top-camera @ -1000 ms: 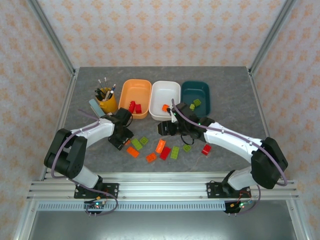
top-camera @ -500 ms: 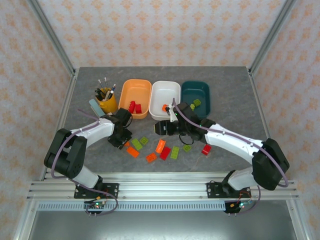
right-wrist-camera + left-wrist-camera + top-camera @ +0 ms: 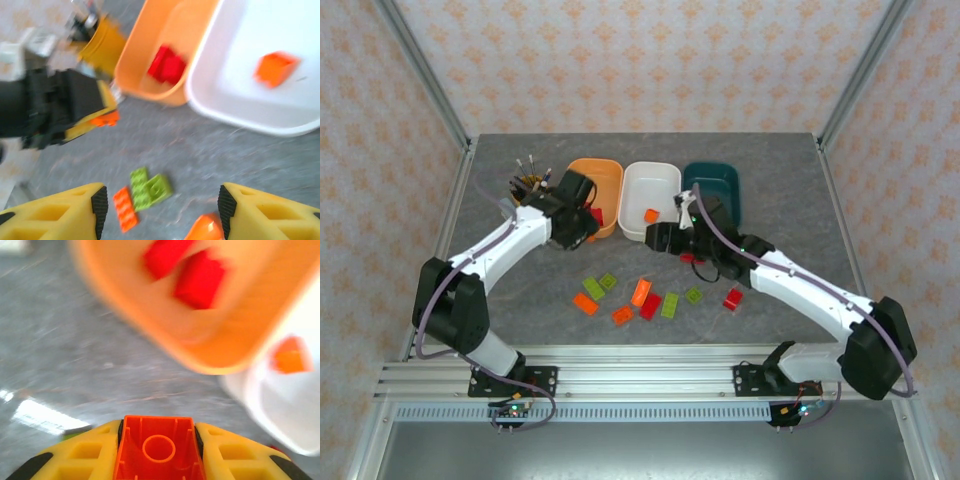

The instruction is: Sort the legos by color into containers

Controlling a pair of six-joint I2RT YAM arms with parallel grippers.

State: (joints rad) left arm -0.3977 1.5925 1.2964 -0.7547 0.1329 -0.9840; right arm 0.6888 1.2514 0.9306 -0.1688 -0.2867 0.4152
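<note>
An aluminium rail [image 3: 640, 375] at the near edge carries the two arm bases. Beyond it lies the table [image 3: 540, 330], a matt, mottled grey slab. It is boxed in by slanting metal frame posts [image 3: 422, 70] and by walls [image 3: 640, 60] papered pale peach with a small orange motif.

Nearest on the table is a scatter of loose bricks [image 3: 650, 306], orange, lime green and red, lying in a band between the two arms. A red one [image 3: 732, 298] lies at its right end.

Past them the right pincer [image 3: 160, 202] hangs just short of the near rim of the white tub [image 3: 655, 180], its fingers wide apart with nothing between them. The left pincer [image 3: 583, 228] sits just beside the near left corner of the orange tub [image 3: 600, 175], clamped on an orange brick [image 3: 159, 450].

The orange tub holds red bricks [image 3: 200, 277], and the white tub holds one orange piece [image 3: 651, 214]. The teal tub [image 3: 715, 180] stands at the right of the row, partly covered by the right arm. Left of the tubs is a yellow cup [image 3: 102, 45] of pens.

A second ago the left pincer was low on the table at the left end of the scatter. It has since lifted and swung away to the orange tub with the brick in its grip. The right pincer has risen a little near the white tub, with its arm stretched further out. The remaining loose bricks lie where they did.
</note>
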